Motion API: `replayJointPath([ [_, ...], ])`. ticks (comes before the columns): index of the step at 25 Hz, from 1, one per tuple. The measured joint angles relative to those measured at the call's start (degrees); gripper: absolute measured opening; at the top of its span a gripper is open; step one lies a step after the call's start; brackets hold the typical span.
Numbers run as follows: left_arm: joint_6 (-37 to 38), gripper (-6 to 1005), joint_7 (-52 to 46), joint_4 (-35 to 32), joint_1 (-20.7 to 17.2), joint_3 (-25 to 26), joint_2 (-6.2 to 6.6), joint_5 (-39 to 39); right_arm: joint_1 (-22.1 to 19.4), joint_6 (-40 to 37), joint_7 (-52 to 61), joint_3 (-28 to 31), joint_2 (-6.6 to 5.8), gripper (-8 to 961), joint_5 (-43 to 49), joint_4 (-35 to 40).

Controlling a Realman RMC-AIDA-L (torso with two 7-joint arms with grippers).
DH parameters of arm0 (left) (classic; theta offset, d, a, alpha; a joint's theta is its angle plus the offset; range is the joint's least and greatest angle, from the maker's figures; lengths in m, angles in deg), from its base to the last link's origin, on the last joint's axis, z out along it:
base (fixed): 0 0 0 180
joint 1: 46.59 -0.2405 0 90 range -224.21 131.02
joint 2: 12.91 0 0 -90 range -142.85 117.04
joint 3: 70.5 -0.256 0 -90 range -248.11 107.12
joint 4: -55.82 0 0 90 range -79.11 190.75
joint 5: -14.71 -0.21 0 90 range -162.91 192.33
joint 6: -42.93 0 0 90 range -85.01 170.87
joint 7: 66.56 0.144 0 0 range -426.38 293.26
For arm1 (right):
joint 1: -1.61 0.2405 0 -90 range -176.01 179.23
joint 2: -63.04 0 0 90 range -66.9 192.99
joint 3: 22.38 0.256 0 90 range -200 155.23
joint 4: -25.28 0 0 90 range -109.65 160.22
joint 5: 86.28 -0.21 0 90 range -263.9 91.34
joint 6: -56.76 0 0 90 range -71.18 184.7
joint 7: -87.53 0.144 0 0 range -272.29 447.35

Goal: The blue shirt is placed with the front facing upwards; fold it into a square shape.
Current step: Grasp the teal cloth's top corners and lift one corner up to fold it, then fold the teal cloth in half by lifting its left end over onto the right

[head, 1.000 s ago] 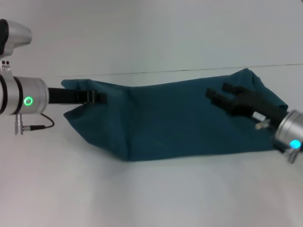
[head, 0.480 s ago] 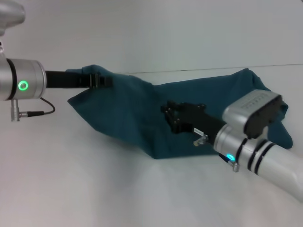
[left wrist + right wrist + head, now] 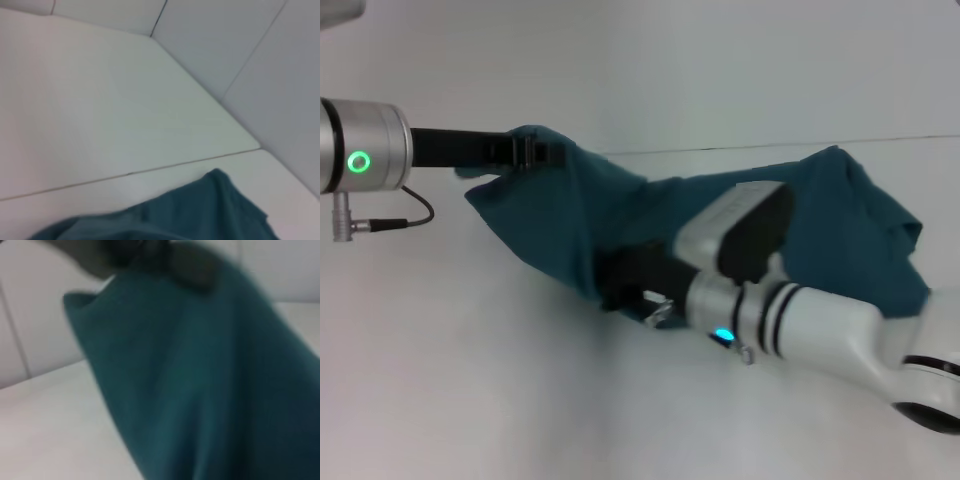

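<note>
You work in bare lab or test cell, not home. Plain white tabletop [image 3: 470, 400] fills your view, no pattern, no cloth cover. White panel walls [image 3: 260, 60] behind it, thin dark seams between panels, two walls meeting at corner. Thin seam line [image 3: 130, 173] also runs across table surface. Flat even light. Exposed cable with metal connector [image 3: 380, 224] on arm suggests research rig.

A plain white table [image 3: 470, 400] fills the foreground under soft, even light. Along its far edge rises a pale wall [image 3: 720, 70], divided into panels by thin seams.
</note>
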Motion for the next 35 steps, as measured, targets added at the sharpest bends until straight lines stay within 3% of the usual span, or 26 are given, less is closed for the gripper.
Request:
replayJointPath([
  [4, 0.7, 39, 0.0, -1.0, -0.2, 0.0, 0.06, 0.7, 2.5, 3.8, 0.0, 7.3, 0.01, -1, 8.8, -2.5],
  [8, 1.4, 39, 0.0, -2.1, -0.7, 0.0, 0.13, 1.6, 2.0, 4.5, -0.4, 15.6, -0.11, -1, 18.3, -5.2],
  [16, 2.2, 39, 0.0, -3.0, -1.2, 0.1, 0.35, 1.7, -11.9, -4.7, -0.6, 27.5, -1.29, -1, 20.3, -1.7],
  [23, 1.9, 40, 0.5, -3.0, -2.2, 0.3, 0.29, 1.7, -14.2, -5.7, -0.3, 29.4, -1.46, -1, 20.4, 0.0],
  [35, 1.6, 40, 0.5, -3.1, -2.6, 0.2, 0.2, 1.7, -12.6, -6.0, -0.6, 30.3, -1.25, -1, 20.5, 1.0],
])
